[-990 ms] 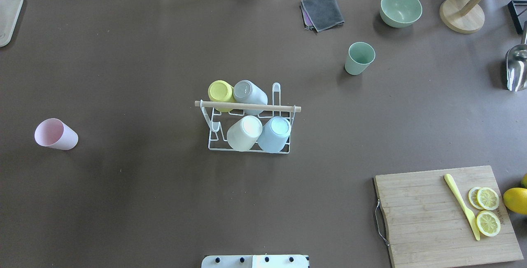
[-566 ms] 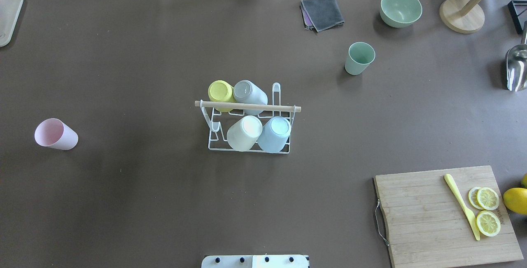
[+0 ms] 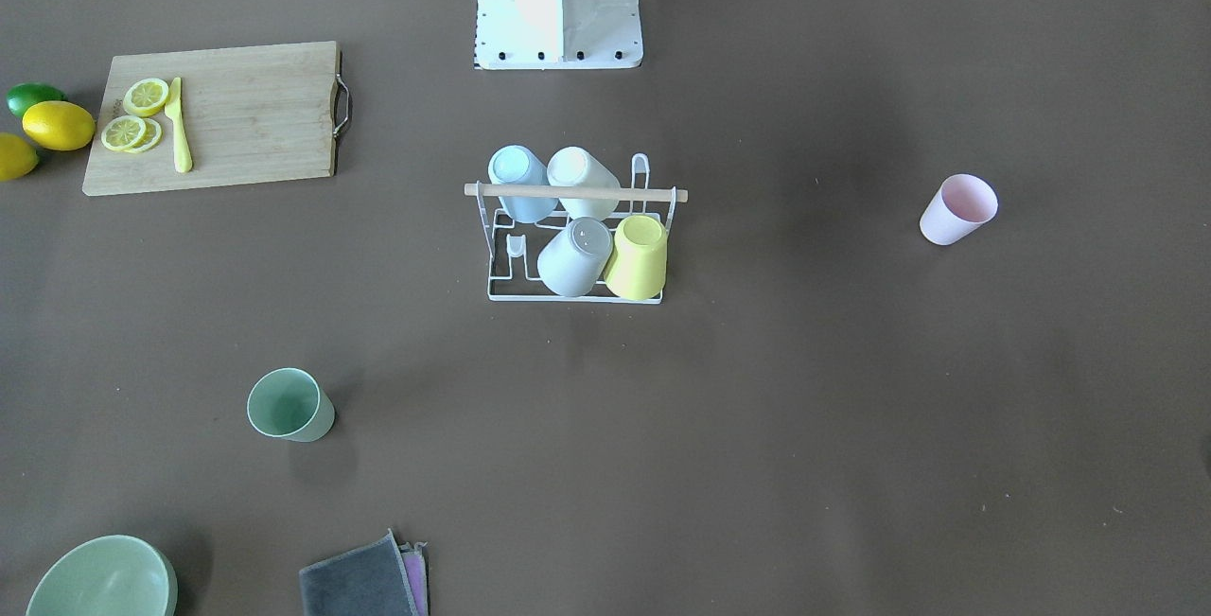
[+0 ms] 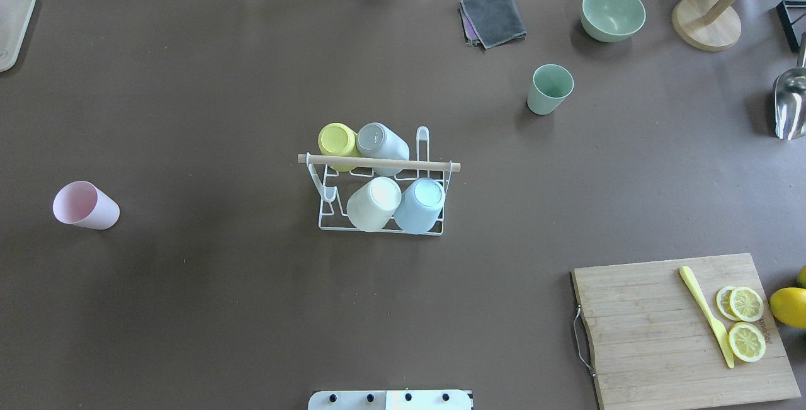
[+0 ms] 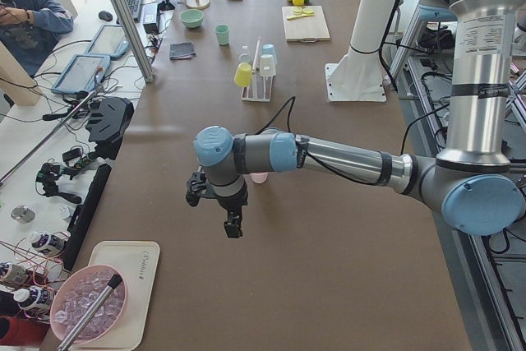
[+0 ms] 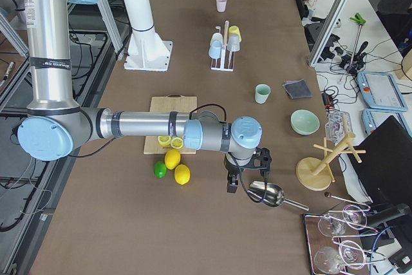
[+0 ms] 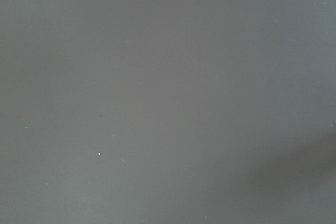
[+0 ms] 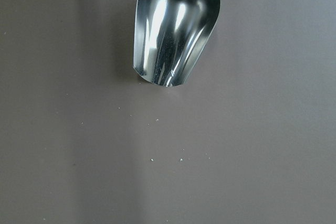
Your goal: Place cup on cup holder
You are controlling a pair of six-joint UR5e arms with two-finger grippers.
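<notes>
The cup holder (image 4: 378, 162), a white wire rack with a wooden rod on top, stands at mid-table and carries several upturned cups. One prong on each of its sides is bare. A pink cup (image 4: 86, 205) stands alone far to the left, and a green cup (image 4: 550, 89) stands mouth-up at the back right. Only the side views show the grippers. My left gripper (image 5: 233, 223) hangs over bare table near the pink cup (image 5: 260, 177). My right gripper (image 6: 230, 187) hangs beside a metal scoop (image 6: 267, 193). I cannot tell whether either is open or shut.
A cutting board (image 4: 680, 328) with lemon slices and a yellow knife lies at the front right. A green bowl (image 4: 613, 13), a grey cloth (image 4: 493, 18), a wooden stand (image 4: 706, 22) and the scoop (image 4: 790, 104) line the back right. A person (image 5: 25, 14) sits beyond the table.
</notes>
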